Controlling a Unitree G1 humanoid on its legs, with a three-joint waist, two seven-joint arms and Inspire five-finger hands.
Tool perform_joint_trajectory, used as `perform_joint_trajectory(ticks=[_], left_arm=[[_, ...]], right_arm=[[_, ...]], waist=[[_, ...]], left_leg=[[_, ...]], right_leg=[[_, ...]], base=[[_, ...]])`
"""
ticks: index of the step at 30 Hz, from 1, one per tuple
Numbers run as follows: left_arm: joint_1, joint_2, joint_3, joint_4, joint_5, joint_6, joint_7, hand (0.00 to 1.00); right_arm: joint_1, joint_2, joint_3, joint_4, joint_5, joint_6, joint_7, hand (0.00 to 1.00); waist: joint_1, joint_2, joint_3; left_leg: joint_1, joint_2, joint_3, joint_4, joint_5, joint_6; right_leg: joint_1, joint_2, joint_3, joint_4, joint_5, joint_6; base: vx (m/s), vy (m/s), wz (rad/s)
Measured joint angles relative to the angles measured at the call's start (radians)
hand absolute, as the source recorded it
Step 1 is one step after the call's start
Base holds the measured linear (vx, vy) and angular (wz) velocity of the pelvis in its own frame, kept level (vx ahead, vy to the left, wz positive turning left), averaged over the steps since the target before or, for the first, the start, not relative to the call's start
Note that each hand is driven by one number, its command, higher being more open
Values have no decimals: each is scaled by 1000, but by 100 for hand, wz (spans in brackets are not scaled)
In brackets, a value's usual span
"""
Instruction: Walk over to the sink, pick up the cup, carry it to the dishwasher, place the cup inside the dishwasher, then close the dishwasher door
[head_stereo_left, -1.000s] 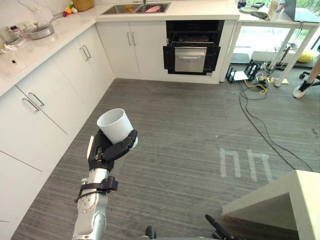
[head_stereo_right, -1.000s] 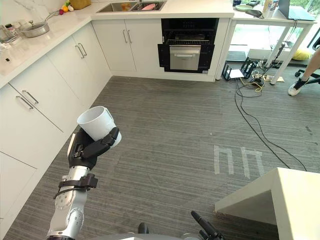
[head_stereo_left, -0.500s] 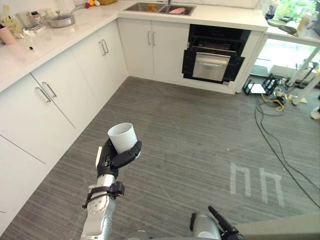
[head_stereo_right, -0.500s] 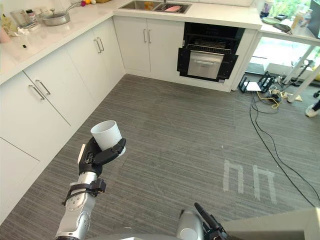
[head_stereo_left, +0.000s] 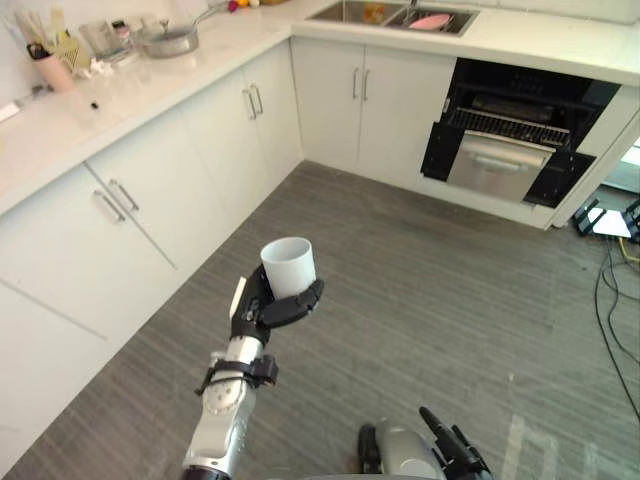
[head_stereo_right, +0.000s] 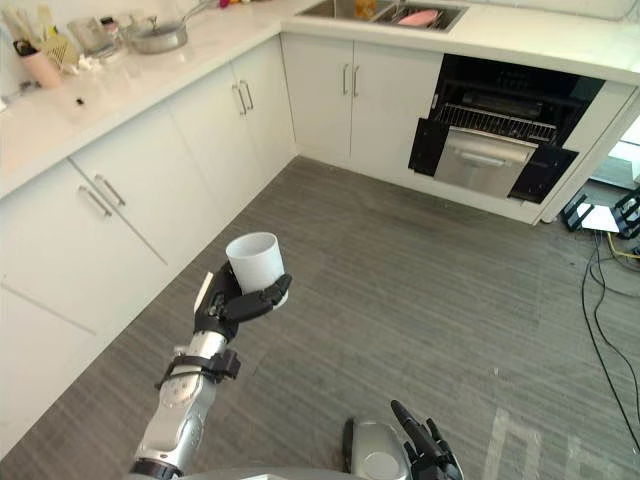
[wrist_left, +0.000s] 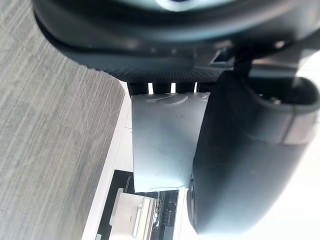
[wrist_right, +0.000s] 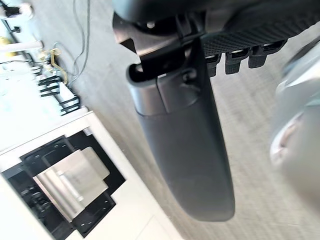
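Note:
My left hand (head_stereo_left: 262, 305) is shut on a white cup (head_stereo_left: 289, 267), held upright with its mouth up over the grey floor. In the left wrist view the cup (wrist_left: 162, 145) sits between the fingers and the thumb. The dishwasher (head_stereo_left: 505, 150) stands open in the far counter run, a black cavity with a rack and a silver front panel; it shows too in the right wrist view (wrist_right: 70, 185). The sink (head_stereo_left: 390, 14) lies in the counter just left of it. My right hand (head_stereo_left: 452, 452) hangs low near my body, fingers straight, holding nothing.
White cabinets (head_stereo_left: 130, 210) run along the left and turn the corner under the sink. A pan (head_stereo_left: 165, 40) and a pink utensil holder (head_stereo_left: 55, 70) stand on the left counter. Cables (head_stereo_left: 615, 300) trail on the floor at the right. Grey floor lies between me and the dishwasher.
The whole picture has shifted as the camera moved: the dishwasher now sits further right and looks larger. The cup stays upright in my left hand throughout.

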Motion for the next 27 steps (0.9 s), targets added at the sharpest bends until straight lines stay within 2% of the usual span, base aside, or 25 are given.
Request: perform_joint_trajectory(ticks=[1, 2, 3, 4, 5, 7, 8, 9, 10, 11, 12, 13, 14, 15, 16, 17, 18, 19, 20, 21, 22, 23, 24, 26, 27], left_arm=[[6, 6, 1, 0, -6, 1, -7, 0], [7, 18, 4, -1, -17, 1, -11, 0], [7, 31, 15, -8, -20, 1, -14, 0], [7, 43, 32, -23, -25, 1, -15, 0], [7, 49, 65, -54, -34, 1, -15, 0], [7, 50, 84, -79, -37, -3, -14, 0], [8, 52, 99, -104, -37, -24, -11, 0], [8, 52, 100, -107, -38, -32, -11, 0], [8, 53, 102, -108, -57, -61, -11, 0], [10, 50, 111, -106, -65, -70, -8, 0], [12, 45, 121, -106, -65, -71, -6, 0], [13, 36, 131, -106, -63, -75, 6, 0], [17, 24, 132, -106, -53, -77, 14, 0], [21, 18, 133, -107, -51, -79, 19, 0], [45, 8, 149, -130, -39, -81, 33, 0], [57, 4, 159, -148, -31, -81, 38, 0], [68, 4, 161, -187, -13, -86, 52, 0], [68, 0, 166, -220, -4, -96, 71, 0], [66, 1, 165, -235, 0, -98, 77, 0], [62, 3, 157, -256, 9, -103, 83, 0], [60, 1, 138, -273, 9, -106, 94, 0], [56, 3, 125, -275, 9, -106, 100, 0], [45, 7, 101, -275, 9, -106, 102, 0], [9, 19, 60, -263, 29, -107, 101, 0], [-19, 35, 38, -246, 36, -109, 101, 0]], right_arm=[[-10, -9, 14, 2, 4, -27, -17, 100], [-25, -19, 16, 4, 7, -43, -20, 100], [-46, -31, 17, 4, 11, -54, -20, 100], [-69, -43, 21, 4, 18, -60, -19, 100], [-104, -64, 41, 2, 28, -68, -20, 100], [-123, -80, 66, 1, 51, -73, -21, 100], [-135, -104, 82, 5, 67, -79, -22, 100], [-135, -105, 84, 6, 71, -79, -22, 100], [-135, -101, 87, 18, 82, -79, -27, 100], [-142, -84, 88, 45, 82, -70, -42, 100], [-145, -74, 88, 56, 82, -64, -46, 100], [-143, -62, 87, 66, 79, -49, -52, 100], [-127, -61, 87, 73, 74, -27, -66, 100], [-118, -61, 85, 75, 64, -14, -73, 100], [-110, -57, 85, 91, 43, 9, -78, 100], [-103, -52, 85, 100, 37, 13, -78, 100], [-78, -39, 86, 105, 31, 14, -78, 100], [-76, -28, 95, 105, 8, 13, -75, 100], [-75, -22, 103, 104, 2, 11, -72, 100], [-62, -7, 115, 100, -2, -2, -67, 100], [-44, -3, 130, 69, -1, -25, -66, 100], [-32, -2, 136, 49, 0, -32, -62, 100], [-10, 3, 144, 11, 1, -37, -57, 100], [18, 14, 139, -25, 2, -57, -40, 100], [24, 16, 125, -26, 2, -64, -27, 100]], waist=[[20, -9, 6], [34, -15, 9], [46, -16, 9], [48, -19, 10], [51, -20, 11], [67, -21, 11], [74, -11, 7], [74, -11, 6], [80, -7, 5], [96, -30, -1], [102, -46, -5], [98, -64, -10], [88, -70, -11], [87, -75, -8], [87, -89, 1], [84, -93, 1], [78, -97, -2], [68, -93, 0], [60, -93, 1], [46, -92, 2], [33, -87, 6], [26, -85, 7], [12, -77, 13], [9, -80, 11], [11, -87, 7]], left_leg=[[-58, -4, 41, 36, -57, 64], [-102, -19, 74, -1, -98, 75], [-138, -36, 104, -98, -141, 75], [-159, -62, 123, -245, -174, 74], [-179, -117, 122, -525, -185, 62], [-184, -158, 103, -765, -142, 34], [-200, -185, 92, -1036, -17, -19], [-204, -185, 95, -1058, 2, -29], [-205, -177, 115, -1085, 89, -5], [-185, -181, 117, -1051, 183, 52], [-185, -193, 114, -1028, 174, 69], [-189, -213, 116, -975, 117, 107], [-181, -230, 122, -914, 52, 118], [-163, -238, 133, -888, 24, 125], [-104, -254, 160, -856, -37, 136], [-79, -261, 168, -849, -66, 142], [-29, -268, 179, -848, -108, 145], [11, -268, 182, -853, -139, 148], [35, -268, 183, -863, -148, 147], [91, -263, 181, -891, -170, 148], [148, -250, 178, -914, -190, 138], [179, -241, 176, -922, -203, 132], [229, -219, 166, -926, -232, 116], [283, -190, 156, -922, -283, 85], [308, -190, 151, -918, -315, 66]], right_leg=[[62, 6, 38, -43, -8, -2], [105, 5, 71, -83, -8, -1], [140, -4, 99, -119, 3, 12], [168, -17, 124, -143, 18, 38], [214, -35, 164, -178, 18, 43], [246, -48, 195, -204, 17, 45], [299, -51, 219, -239, -2, 77], [310, -50, 221, -244, -11, 91], [360, -45, 231, -254, -50, 123], [385, -64, 258, -239, -66, 129], [376, -78, 265, -210, -65, 129], [337, -107, 265, -109, -54, 138], [301, -128, 267, 20, -24, 182], [284, -141, 266, 93, 2, 214], [248, -175, 255, 253, 82, 327], [221, -190, 255, 334, 148, 370], [148, -213, 252, 510, 252, 365], [37, -223, 235, 691, 233, 332], [-12, -229, 221, 757, 215, 301], [-99, -236, 193, 823, 170, 228], [-168, -235, 161, 809, 128, 172], [-194, -234, 139, 777, 111, 159], [-227, -232, 85, 657, 81, 149], [-233, -227, -9, 312, 84, 161], [-228, -220, -44, 80, 117, 179]], base=[[489, -90, -74], [481, -48, -95], [485, -2, -90], [607, 31, -97], [526, 58, -82], [505, 106, -69], [579, 165, -53], [714, 233, -57], [622, 231, -61], [606, 235, -72], [588, 228, -57], [579, 225, -16], [594, 213, -6], [604, 193, -21], [476, 129, -34], [545, 143, -39], [586, 128, -31], [470, 101, -24], [505, 57, -17], [303, -7, -7], [447, -36, -6], [374, -91, 2], [461, -140, 9], [416, -163, 12], [486, -211, 19]])
